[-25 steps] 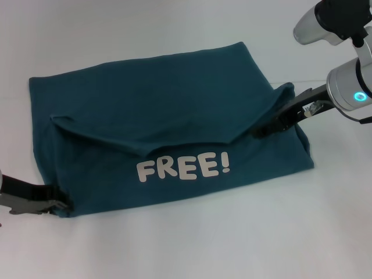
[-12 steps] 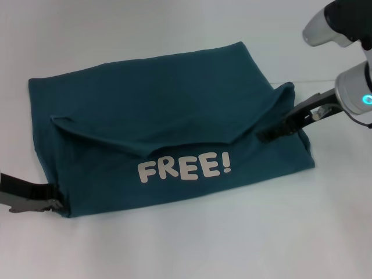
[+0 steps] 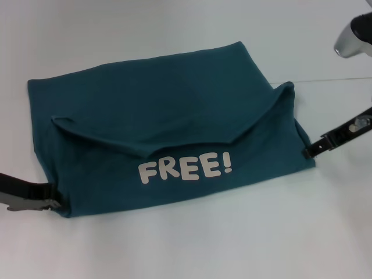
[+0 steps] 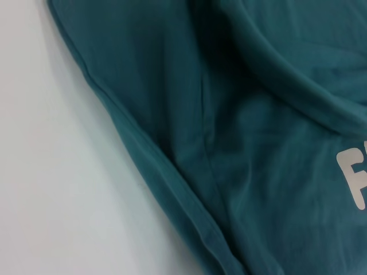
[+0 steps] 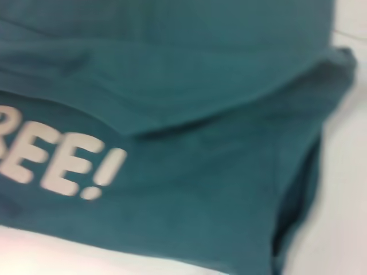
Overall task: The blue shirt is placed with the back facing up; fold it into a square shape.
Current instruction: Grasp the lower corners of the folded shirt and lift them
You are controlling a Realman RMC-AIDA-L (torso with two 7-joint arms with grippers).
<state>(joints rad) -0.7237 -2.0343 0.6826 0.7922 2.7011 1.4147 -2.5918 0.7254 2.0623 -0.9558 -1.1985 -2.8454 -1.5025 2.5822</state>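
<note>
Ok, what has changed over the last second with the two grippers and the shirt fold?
The right gripper has drawn back from the raised flap toward the robot's right, off the blue shirt; its tip now sits at the shirt's right edge. The flap kept its peaked shape. The left gripper stayed at the near left corner, barely shifted. The shirt and the white table are otherwise unchanged.

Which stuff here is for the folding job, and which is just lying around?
For the job:
blue shirt, folded with FREE! showing
left gripper, at the shirt's near left corner
right gripper, just off its right edge

Just lying around:
white table only
</note>
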